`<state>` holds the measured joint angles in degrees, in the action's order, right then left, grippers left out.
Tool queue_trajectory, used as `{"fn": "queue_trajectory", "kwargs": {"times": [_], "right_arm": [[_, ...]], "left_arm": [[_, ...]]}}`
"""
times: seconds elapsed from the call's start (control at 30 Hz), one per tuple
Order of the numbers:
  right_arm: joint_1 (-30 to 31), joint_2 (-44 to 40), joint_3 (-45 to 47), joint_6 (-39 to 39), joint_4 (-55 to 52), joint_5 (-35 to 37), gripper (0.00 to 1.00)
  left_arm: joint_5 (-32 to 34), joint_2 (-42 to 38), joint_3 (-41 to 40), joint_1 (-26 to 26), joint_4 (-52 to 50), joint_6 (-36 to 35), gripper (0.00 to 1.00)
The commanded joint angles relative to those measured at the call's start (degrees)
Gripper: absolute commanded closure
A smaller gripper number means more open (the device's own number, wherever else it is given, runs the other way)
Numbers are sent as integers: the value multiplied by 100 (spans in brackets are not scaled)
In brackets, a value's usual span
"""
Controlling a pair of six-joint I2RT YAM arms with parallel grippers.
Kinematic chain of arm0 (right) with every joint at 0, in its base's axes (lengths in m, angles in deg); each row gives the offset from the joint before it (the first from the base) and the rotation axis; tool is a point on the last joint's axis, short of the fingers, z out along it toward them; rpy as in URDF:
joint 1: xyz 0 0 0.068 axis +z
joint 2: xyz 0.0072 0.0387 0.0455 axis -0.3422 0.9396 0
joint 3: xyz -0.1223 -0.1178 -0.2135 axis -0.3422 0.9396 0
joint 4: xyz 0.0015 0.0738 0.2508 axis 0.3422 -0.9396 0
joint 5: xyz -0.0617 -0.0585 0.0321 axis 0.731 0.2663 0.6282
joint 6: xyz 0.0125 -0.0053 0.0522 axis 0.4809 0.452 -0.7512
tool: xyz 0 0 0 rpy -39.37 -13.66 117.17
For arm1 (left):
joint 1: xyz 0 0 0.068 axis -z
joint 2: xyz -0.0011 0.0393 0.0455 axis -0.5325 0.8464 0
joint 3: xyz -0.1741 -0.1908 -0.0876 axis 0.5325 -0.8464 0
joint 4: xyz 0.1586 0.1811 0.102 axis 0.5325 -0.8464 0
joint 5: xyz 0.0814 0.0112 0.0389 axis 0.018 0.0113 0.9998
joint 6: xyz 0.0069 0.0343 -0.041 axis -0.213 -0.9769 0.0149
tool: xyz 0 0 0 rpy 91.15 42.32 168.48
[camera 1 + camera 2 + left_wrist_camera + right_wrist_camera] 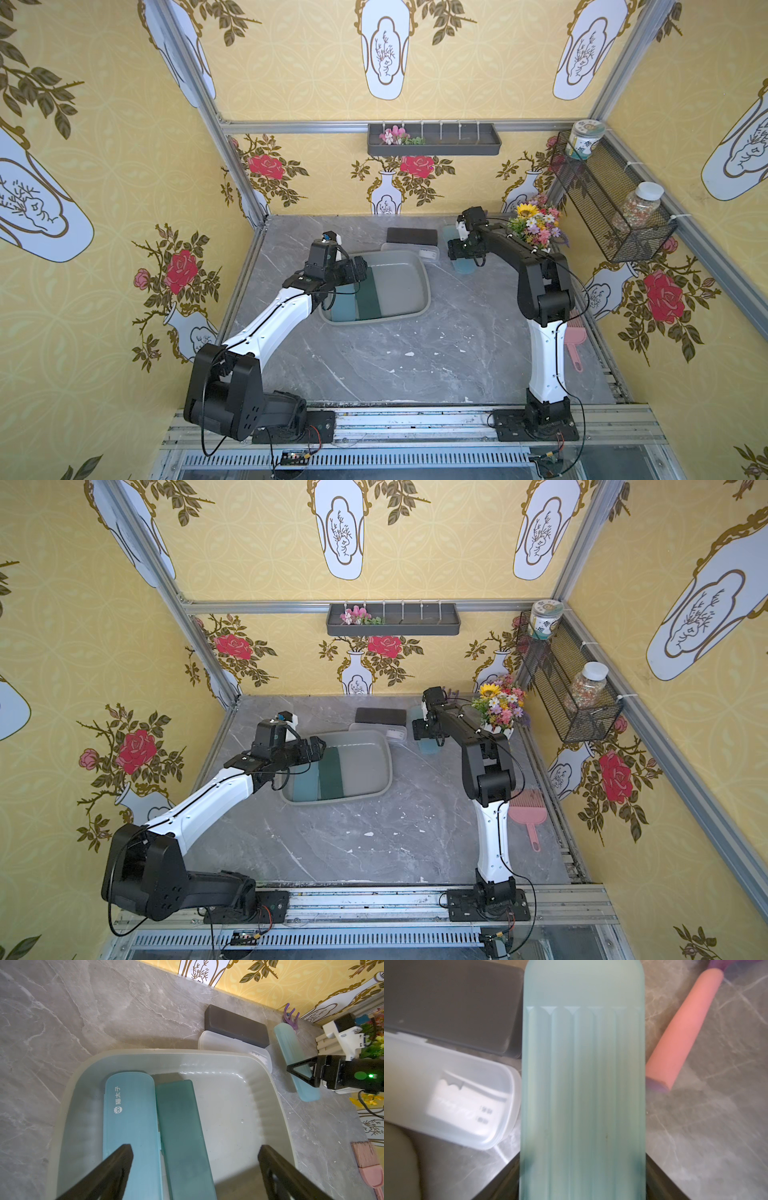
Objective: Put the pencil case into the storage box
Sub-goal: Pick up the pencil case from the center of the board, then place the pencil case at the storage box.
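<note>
- Right pincer (582, 1159) clamps the pale blue ribbed pencil case (582, 1064) across its width, likely to lift it flat.
- Storage box (261, 1105) sits nearby, to its left; left pincer (195, 1148) hovers wide above it, empty.

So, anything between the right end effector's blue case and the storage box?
Nothing visible. Bare table lies between the ribbed blue case and the storage box. The frosted case sits by the box's far corner, off the straight path; the left end effector hangs open over the box's filled side.
</note>
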<state>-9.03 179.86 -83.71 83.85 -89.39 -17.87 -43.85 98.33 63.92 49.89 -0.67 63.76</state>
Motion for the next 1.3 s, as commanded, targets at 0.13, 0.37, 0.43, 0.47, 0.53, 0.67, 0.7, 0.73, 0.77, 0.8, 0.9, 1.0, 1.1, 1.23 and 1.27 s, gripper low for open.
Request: {"fn": "queue_trajectory", "kwargs": {"times": [0.13,0.37,0.43,0.47,0.53,0.67,0.7,0.73,0.77,0.8,0.9,1.0,1.1,1.23,1.27], "right_arm": [[305,-651,236,-244,-107,-164,27],[1082,-926,214,-423,-310,-17,29],[1278,-1024,282,-546,-247,-58,29],[1376,-1078,349,-625,-175,-105,29],[1628,-1154,425,-760,-112,-116,29],[2101,-1224,517,-1002,-72,117,29],[2207,-1212,522,-1079,-60,158,29],[2293,-1187,517,-1142,-48,195,29],[2391,-1158,517,-1214,-38,242,29],[2497,-1128,517,-1274,-30,291,29],[2772,-1016,491,-1468,18,473,29],[2997,-880,487,-1706,50,712,29],[3116,-768,563,-1938,89,866,29],[3189,-691,705,-2127,236,1017,29],[3196,-665,714,-2180,239,1085,29]], "left_arm": [[-174,-56,-67,19,154,78,0],[-246,-162,-174,21,239,150,0],[-238,-262,-233,21,275,168,0],[-234,-311,-249,21,274,168,0],[-214,-358,-271,21,275,176,0],[-252,-409,-303,21,285,194,0],[-255,-422,-320,21,292,203,0],[-248,-437,-343,21,286,221,0],[-245,-464,-362,21,296,237,0],[-233,-486,-387,26,302,254,0],[-220,-545,-431,21,291,273,0],[-168,-604,-444,21,255,283,0],[-108,-676,-457,21,231,283,0],[-26,-722,-478,21,224,283,0],[26,-728,-480,21,198,283,0]]}}
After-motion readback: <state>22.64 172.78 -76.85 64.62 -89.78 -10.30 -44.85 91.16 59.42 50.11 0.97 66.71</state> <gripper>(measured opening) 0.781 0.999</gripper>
